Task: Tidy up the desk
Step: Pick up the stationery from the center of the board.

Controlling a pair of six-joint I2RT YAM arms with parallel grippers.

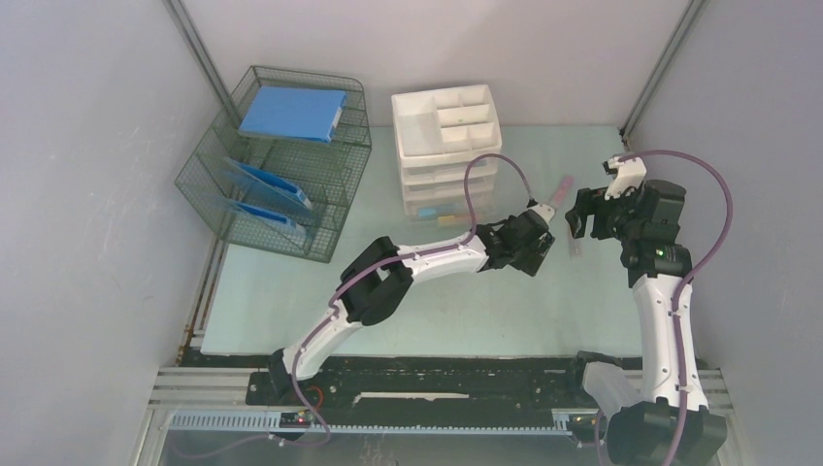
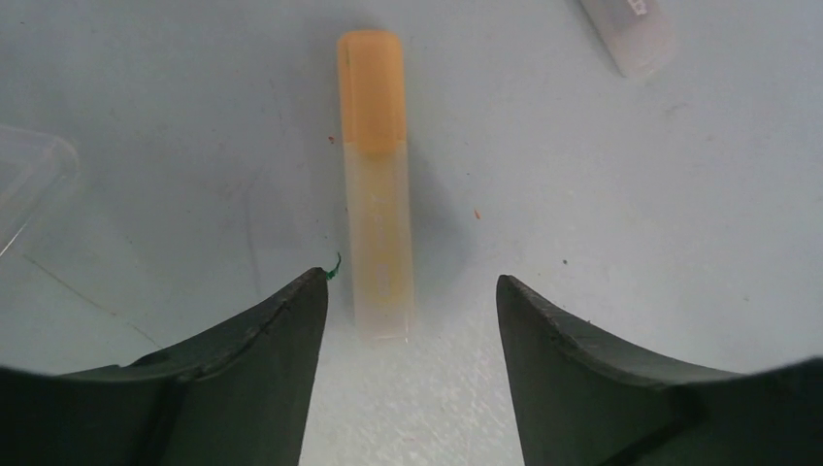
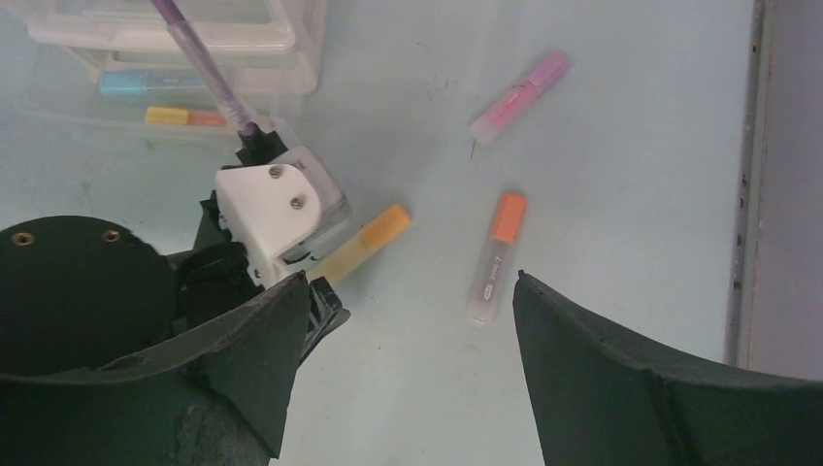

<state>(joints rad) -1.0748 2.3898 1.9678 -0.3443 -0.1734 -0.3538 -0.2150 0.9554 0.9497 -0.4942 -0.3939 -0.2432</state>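
Note:
On the mint-green desk lie three highlighters. A yellow-orange capped one lies straight ahead of my left gripper, its clear end just between the open fingertips, not touched. It also shows in the right wrist view, partly under the left wrist. An orange-capped highlighter lies ahead of my right gripper, which is open, empty and above the desk. A pink highlighter lies farther back, also seen in the top view. In the top view the left gripper is low and the right gripper is close beside it.
A white drawer unit with open top compartments stands at the back middle, with markers in its lower drawers. A wire mesh rack holding blue folders stands at the back left. The metal frame post edges the desk on the right.

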